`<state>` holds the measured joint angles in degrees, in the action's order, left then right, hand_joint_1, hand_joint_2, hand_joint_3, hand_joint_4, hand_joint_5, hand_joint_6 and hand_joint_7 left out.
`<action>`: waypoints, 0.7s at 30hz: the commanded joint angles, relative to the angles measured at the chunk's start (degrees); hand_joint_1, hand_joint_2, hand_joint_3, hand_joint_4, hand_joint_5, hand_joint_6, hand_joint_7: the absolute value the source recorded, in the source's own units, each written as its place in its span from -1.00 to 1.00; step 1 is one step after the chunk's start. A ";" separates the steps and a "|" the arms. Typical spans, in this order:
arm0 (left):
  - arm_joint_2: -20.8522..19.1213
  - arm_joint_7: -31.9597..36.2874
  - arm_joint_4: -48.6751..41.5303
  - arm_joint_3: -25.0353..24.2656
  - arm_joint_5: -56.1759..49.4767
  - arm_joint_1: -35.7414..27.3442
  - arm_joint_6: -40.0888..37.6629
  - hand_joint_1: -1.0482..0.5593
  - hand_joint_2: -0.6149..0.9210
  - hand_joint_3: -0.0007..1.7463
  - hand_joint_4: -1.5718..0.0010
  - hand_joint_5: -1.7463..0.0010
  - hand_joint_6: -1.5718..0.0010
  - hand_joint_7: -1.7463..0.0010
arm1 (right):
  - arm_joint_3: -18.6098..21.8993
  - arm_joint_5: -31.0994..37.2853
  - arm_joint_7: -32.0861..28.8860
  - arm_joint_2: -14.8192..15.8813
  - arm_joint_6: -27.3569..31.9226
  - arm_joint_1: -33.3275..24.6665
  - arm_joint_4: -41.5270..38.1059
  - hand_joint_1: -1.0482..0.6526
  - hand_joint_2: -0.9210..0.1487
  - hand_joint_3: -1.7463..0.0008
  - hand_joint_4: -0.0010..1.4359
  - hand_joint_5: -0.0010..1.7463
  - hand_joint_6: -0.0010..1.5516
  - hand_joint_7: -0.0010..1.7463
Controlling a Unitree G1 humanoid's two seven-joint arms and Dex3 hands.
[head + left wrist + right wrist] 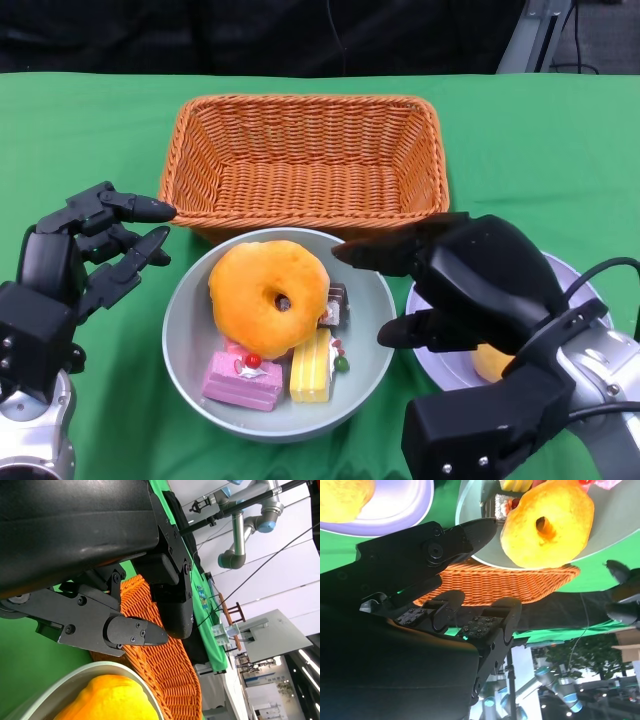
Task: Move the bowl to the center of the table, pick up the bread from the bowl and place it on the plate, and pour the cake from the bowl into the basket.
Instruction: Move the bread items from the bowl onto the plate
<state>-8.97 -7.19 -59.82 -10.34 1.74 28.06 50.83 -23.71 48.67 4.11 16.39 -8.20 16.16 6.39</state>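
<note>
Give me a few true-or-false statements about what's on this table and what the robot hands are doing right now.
1. The doughnut-shaped bread lies in the bowl. True.
2. The basket holds several cakes. False: it holds nothing; the pink cake and yellow cake are in the bowl.
3. The right robot hand grips the bread. False: it hovers beside the bowl's rim, holding nothing.
4. The left robot hand is shut, beside the bowl. True.
5. The plate is bare. False: something yellow-orange already lies on it.
</note>
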 commanded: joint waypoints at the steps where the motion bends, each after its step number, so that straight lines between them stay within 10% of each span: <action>1: -0.56 1.29 0.67 -0.25 0.06 -0.79 -0.05 -0.01 1.00 -0.68 -0.05 -0.40 -0.05 0.01 | -0.63 0.45 -0.81 0.53 -1.55 1.73 -1.95 -0.48 -0.81 1.00 -0.05 -0.98 -0.14 -1.00; 21: -0.05 2.97 2.17 -0.42 0.20 -1.05 0.52 -0.01 1.00 -0.68 -0.07 -0.41 -0.05 0.00 | -7.84 10.36 -11.33 -0.22 -6.11 7.97 -14.88 -0.48 -0.79 0.99 -0.01 -0.99 -0.10 -1.00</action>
<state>-8.50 -5.15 -58.31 -10.48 1.96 28.02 50.83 -31.07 58.19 -6.11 16.18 -14.42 22.96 -7.52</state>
